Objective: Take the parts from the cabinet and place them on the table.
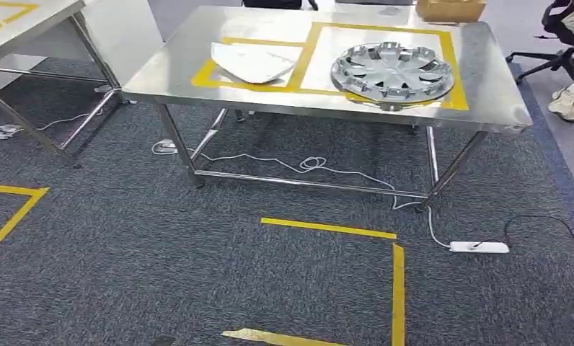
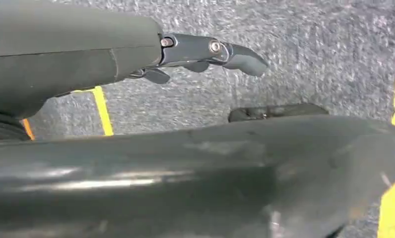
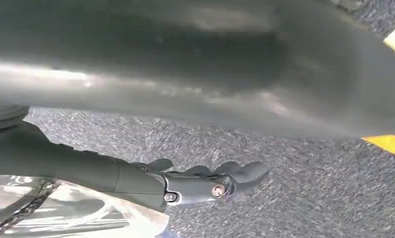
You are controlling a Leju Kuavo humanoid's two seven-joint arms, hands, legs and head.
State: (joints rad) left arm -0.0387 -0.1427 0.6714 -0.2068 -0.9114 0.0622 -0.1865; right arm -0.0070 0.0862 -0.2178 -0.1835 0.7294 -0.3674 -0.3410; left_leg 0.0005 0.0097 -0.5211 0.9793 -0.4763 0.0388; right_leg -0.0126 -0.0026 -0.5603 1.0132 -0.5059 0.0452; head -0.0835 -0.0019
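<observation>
Both arms hang over the carpet [image 1: 197,274]. The left hand [image 2: 205,52] has its fingers out straight with nothing in them. The right hand [image 3: 205,181] is likewise extended, though something pale and shiny lies beside its wrist; whether it holds that, I cannot tell. Farther off, on the tabletop [image 1: 486,94], a white panel [image 1: 252,63] lies in the left taped box and a hubcap [image 1: 392,72] in the right, slightly over the tape. Both parts look placed; turning back to the cabinet should stay within the floor tape [image 1: 398,288] and avoid the power strip [image 1: 479,247].
</observation>
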